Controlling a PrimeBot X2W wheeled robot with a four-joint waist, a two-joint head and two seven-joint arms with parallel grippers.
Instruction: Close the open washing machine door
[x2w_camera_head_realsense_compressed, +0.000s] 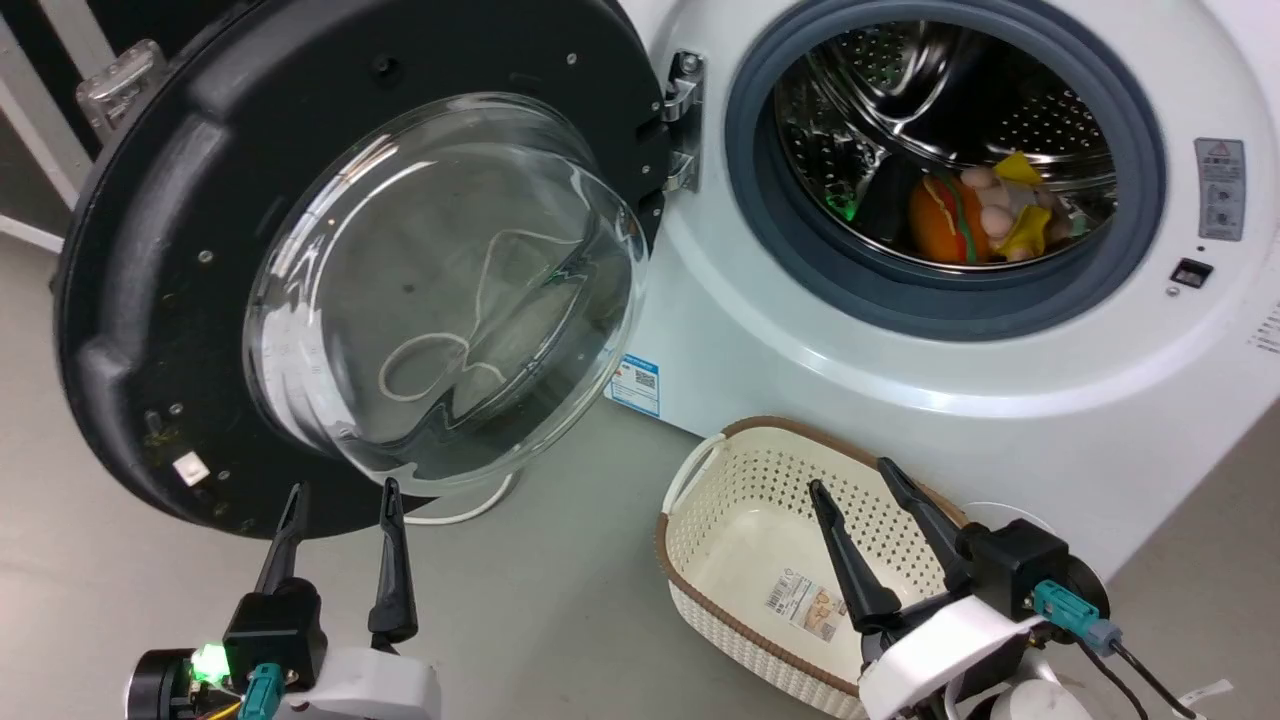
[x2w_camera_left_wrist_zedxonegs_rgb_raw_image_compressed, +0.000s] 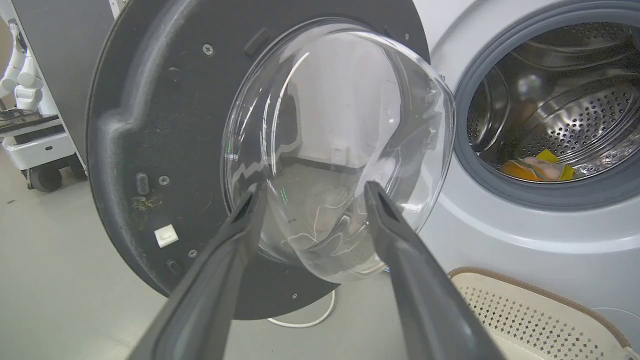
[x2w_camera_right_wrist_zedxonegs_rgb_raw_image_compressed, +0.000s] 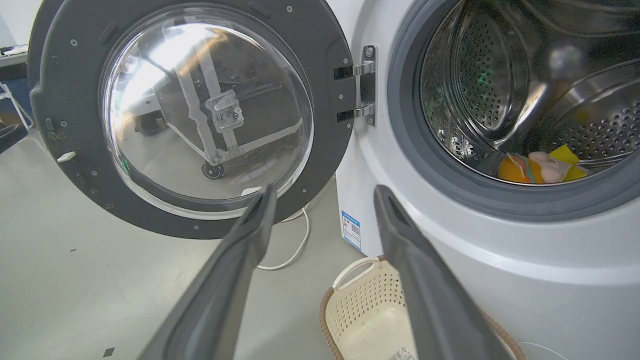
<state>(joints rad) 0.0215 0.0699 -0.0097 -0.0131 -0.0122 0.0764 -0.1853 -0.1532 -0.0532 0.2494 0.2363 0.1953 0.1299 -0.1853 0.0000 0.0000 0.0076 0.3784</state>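
Note:
The washing machine door (x2w_camera_head_realsense_compressed: 170, 250) stands wide open to the left of the white machine, its inner side with the black rim and bulging clear glass bowl (x2w_camera_head_realsense_compressed: 440, 290) facing me. A metal hinge (x2w_camera_head_realsense_compressed: 682, 120) joins it to the machine. The same door (x2w_camera_left_wrist_zedxonegs_rgb_raw_image_compressed: 165, 150) is close in the left wrist view and further off as the door (x2w_camera_right_wrist_zedxonegs_rgb_raw_image_compressed: 330, 150) in the right wrist view. My left gripper (x2w_camera_head_realsense_compressed: 342, 495) is open just below the door's lower rim, apart from it. My right gripper (x2w_camera_head_realsense_compressed: 855, 478) is open above the basket. The drum opening (x2w_camera_head_realsense_compressed: 945, 160) holds soft toys (x2w_camera_head_realsense_compressed: 985, 215).
A cream perforated basket (x2w_camera_head_realsense_compressed: 715, 500) sits on the grey floor in front of the machine, under my right gripper. A white cable (x2w_camera_head_realsense_compressed: 470, 512) lies on the floor beneath the door. A wheeled cart (x2w_camera_left_wrist_zedxonegs_rgb_raw_image_compressed: 35, 150) stands far left behind the door.

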